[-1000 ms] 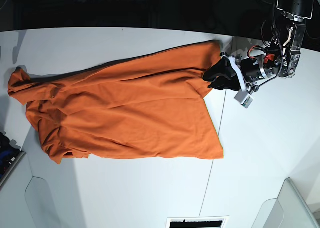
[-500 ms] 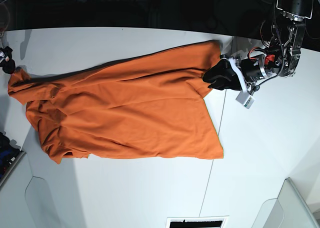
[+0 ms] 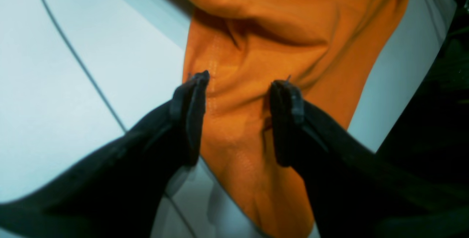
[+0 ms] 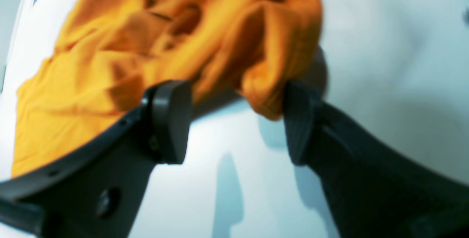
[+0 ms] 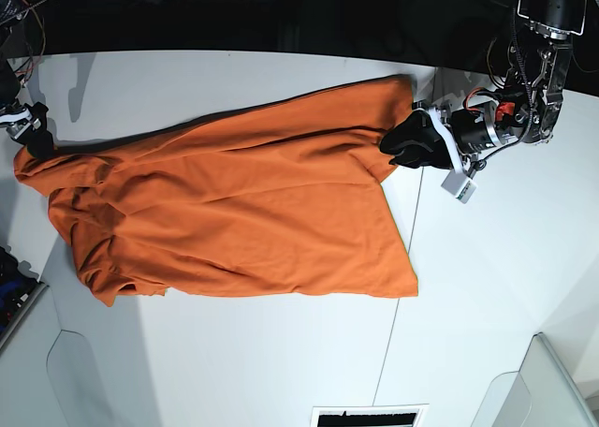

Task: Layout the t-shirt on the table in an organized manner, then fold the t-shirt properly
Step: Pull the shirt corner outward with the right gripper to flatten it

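The orange t-shirt [image 5: 234, 212] lies lengthwise across the white table [image 5: 487, 287], wrinkled and bunched at its left end. My left gripper [image 5: 398, 146] is low over the shirt's right edge near the far corner. In the left wrist view the left gripper [image 3: 242, 84] is open, its black fingers [image 3: 190, 120] straddling the t-shirt's [image 3: 256, 40] hem. My right gripper [image 5: 33, 139] hovers at the shirt's far-left bunched end. In the right wrist view the right gripper [image 4: 234, 120] is open, with a rumpled lobe of the t-shirt [image 4: 263, 58] just beyond its fingers.
A thin dark seam [image 5: 391, 343] crosses the table right of the shirt. A dark vent slot [image 5: 365, 416] sits at the front edge. A blue object [image 5: 9, 282] lies off the table's left side. Behind the table's far edge all is dark.
My right gripper has come into the base view at the far left and moved down to the shirt's bunched end. The left gripper has stayed at the right edge.
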`<state>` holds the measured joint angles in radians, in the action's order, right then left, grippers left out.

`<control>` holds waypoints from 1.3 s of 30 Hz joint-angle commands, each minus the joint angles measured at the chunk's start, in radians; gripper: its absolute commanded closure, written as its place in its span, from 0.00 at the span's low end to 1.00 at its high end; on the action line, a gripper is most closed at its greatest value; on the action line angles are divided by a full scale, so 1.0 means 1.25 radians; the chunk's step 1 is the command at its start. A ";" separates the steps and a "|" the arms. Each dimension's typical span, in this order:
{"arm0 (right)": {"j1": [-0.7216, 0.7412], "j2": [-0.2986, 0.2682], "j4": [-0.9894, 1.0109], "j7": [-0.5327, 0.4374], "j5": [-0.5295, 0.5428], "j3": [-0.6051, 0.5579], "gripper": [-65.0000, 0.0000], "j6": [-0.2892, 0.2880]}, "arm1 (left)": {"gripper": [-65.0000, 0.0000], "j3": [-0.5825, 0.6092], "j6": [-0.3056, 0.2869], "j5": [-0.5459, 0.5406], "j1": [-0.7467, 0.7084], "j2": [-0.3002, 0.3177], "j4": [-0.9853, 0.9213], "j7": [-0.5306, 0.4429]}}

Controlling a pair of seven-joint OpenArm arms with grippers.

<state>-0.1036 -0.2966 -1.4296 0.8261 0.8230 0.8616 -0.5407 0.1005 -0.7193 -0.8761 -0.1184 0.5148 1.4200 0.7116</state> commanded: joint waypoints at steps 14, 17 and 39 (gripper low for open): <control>0.038 -0.036 -0.132 -0.121 -0.186 -0.148 0.41 0.011 | 0.51 -0.001 0.017 0.021 -0.001 0.009 0.000 0.045; 0.069 -0.051 -0.131 -0.149 -0.238 -0.181 0.41 0.023 | 0.51 -0.001 0.017 0.021 -0.001 0.010 0.000 0.058; 0.182 -0.164 0.157 -0.155 -0.261 -0.258 0.41 0.028 | 0.51 -0.001 0.017 -0.002 -0.001 0.009 0.000 0.066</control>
<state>0.1085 -0.4767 -1.2186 0.6544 0.4824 0.5316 -0.4976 0.0990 -0.7158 -0.9176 -0.1165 0.5148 1.4200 0.7517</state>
